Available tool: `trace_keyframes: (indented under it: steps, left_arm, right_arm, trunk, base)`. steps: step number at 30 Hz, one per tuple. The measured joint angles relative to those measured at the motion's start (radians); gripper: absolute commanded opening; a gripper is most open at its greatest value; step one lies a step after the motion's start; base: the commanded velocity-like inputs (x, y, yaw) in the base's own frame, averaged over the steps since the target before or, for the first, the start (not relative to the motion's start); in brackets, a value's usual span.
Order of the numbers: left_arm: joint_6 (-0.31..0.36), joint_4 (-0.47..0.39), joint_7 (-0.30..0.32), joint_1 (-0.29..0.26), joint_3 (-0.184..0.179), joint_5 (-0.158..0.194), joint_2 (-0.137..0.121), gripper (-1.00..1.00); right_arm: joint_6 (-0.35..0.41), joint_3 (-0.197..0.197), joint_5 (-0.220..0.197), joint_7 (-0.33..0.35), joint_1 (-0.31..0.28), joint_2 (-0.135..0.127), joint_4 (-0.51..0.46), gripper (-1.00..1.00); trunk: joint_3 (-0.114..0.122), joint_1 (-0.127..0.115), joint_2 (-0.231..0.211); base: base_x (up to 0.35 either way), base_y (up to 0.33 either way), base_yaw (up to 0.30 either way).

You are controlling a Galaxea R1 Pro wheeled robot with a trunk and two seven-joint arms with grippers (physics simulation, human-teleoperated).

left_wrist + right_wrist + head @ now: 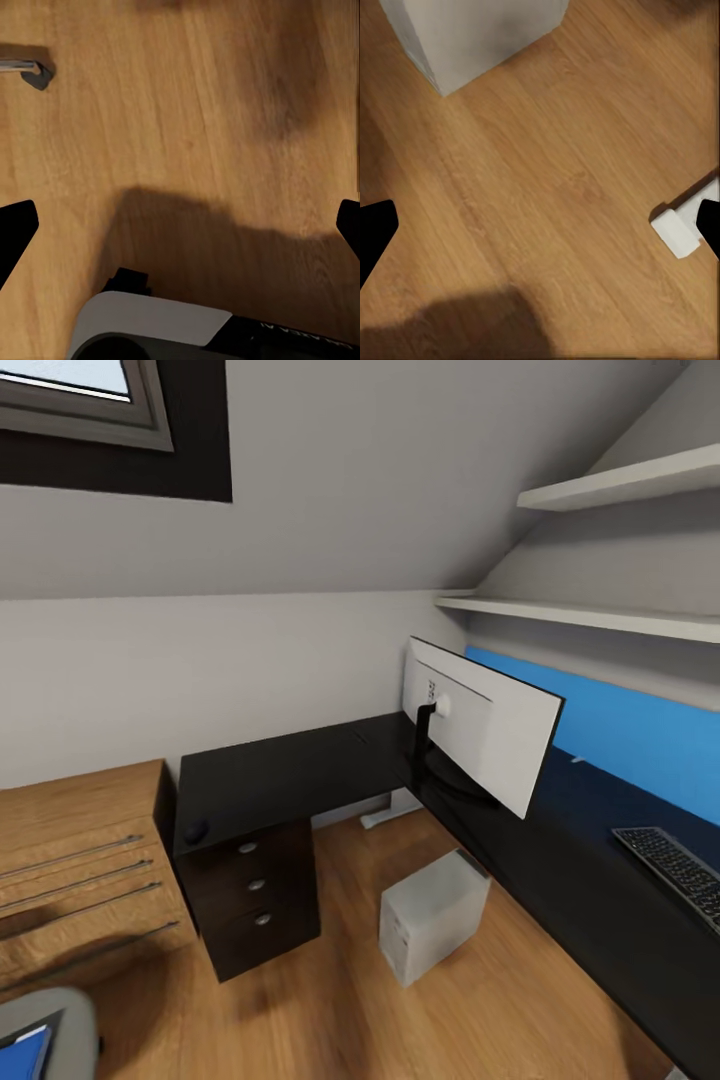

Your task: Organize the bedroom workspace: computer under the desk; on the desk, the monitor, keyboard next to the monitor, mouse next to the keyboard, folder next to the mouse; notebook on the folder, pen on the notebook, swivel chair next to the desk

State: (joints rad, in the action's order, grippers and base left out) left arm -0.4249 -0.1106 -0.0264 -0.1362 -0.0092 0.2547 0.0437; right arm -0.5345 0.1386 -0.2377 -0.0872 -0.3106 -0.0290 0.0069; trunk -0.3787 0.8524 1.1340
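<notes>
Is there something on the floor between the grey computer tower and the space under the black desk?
Nothing visible blocks it. The light silver-grey computer tower stands on the bare wooden floor just beside the glossy black L-shaped desk, with open floor between them.

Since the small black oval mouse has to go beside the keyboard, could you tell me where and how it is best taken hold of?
Grip the small black oval mouse across its narrow sides, coming straight down from above. It lies flat on the glossy black desk top, near the front corner over the black drawer unit, so its low rounded hump probably offers nothing to grasp from the side. Its long axis is too small to tell here.
</notes>
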Motion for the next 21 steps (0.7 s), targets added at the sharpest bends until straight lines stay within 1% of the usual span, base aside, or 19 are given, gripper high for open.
trace_keyframes:
  steps: [15,21]
  left_arm:
    - [0.002,0.0,0.0,0.0,0.0,0.0,-0.001,1.0]
    - [0.002,0.0,0.0,0.0,0.0,0.0,-0.001,1.0]
  right_arm:
    - [-0.003,0.0,0.0,0.0,0.0,-0.003,0.0,1.0]
    - [-0.003,0.001,0.001,0.0,0.0,-0.003,0.0,1.0]
  trunk:
    - [-0.047,0.058,0.105]
    - [-0.062,0.081,0.147]
  base:
    - [0.0,0.0,-0.262]
    - [0.0,0.0,-0.261]
